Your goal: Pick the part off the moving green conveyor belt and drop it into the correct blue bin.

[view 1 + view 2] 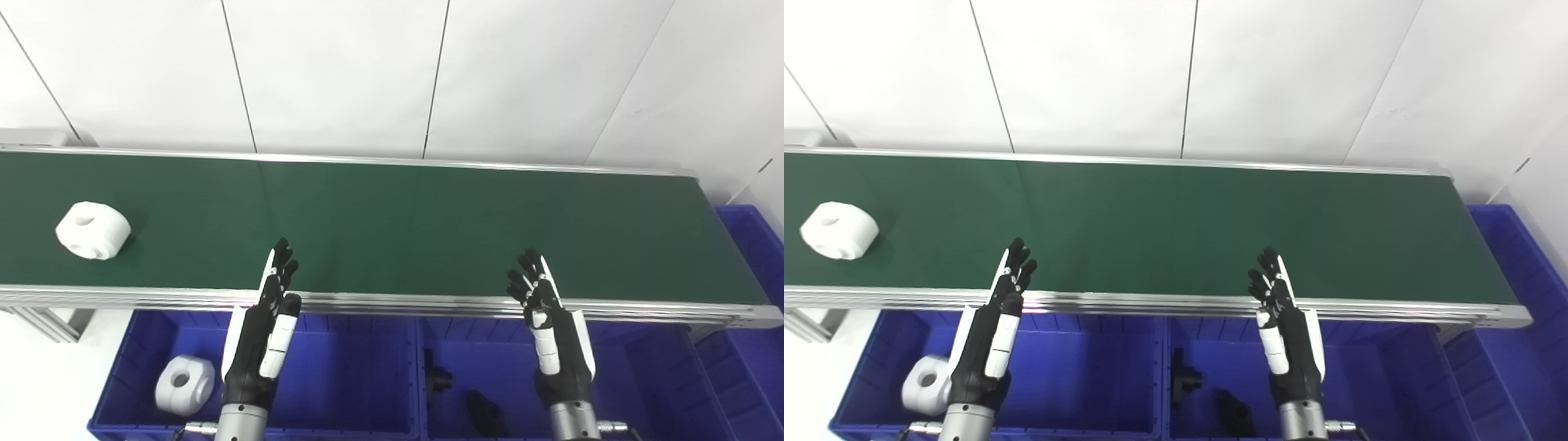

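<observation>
White part (pixel 93 230) far left on my green belt (pixel 392 220), both my hands empty, fingers spread, left hand (pixel 264 331), right hand (pixel 551 331) over blue bins (pixel 343 367), dark pieces, perhaps parts (pixel 438 376), in middle bin

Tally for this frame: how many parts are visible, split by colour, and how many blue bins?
White parts: 2, one on the belt, one in the left bin
Black parts: 2, both in the middle bin
Blue bins: 3, left, middle, far right
Total: 4 parts, 3 bins
</observation>
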